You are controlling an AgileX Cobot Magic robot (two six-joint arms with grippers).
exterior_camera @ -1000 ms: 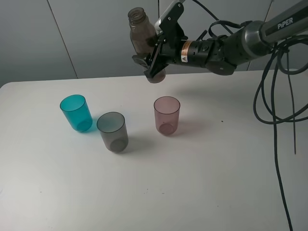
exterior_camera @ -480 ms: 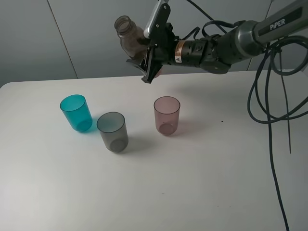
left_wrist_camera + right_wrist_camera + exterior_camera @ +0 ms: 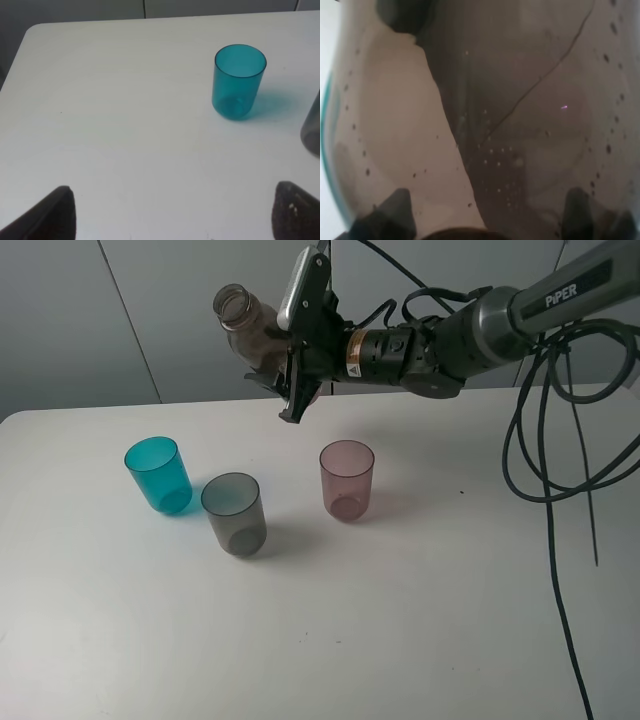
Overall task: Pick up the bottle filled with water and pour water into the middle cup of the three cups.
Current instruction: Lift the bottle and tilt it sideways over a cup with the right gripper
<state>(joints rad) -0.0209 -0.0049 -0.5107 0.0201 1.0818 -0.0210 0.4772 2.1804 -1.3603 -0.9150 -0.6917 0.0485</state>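
The smoky brown bottle (image 3: 252, 332) hangs in the air behind the cups, tilted with its open neck up and to the left. My right gripper (image 3: 287, 358) is shut on its lower body. In the right wrist view the bottle (image 3: 485, 120) fills the frame, with droplets on its wall. The three cups stand upright on the table: teal (image 3: 158, 473), the smoky grey middle cup (image 3: 234, 513) and pinkish-mauve (image 3: 347, 478). The bottle's mouth is above and behind the grey cup. My left gripper (image 3: 177, 214) is open and empty over bare table, near the teal cup (image 3: 239, 81). The grey cup (image 3: 312, 129) shows at that frame's edge.
The white table (image 3: 400, 620) ends at a grey wall behind. Black cables (image 3: 545, 440) hang down from the right arm over the table's right side.
The right arm has carried the bottle to the left and tipped it further, so its neck now leans more to the left. The cups have not moved.
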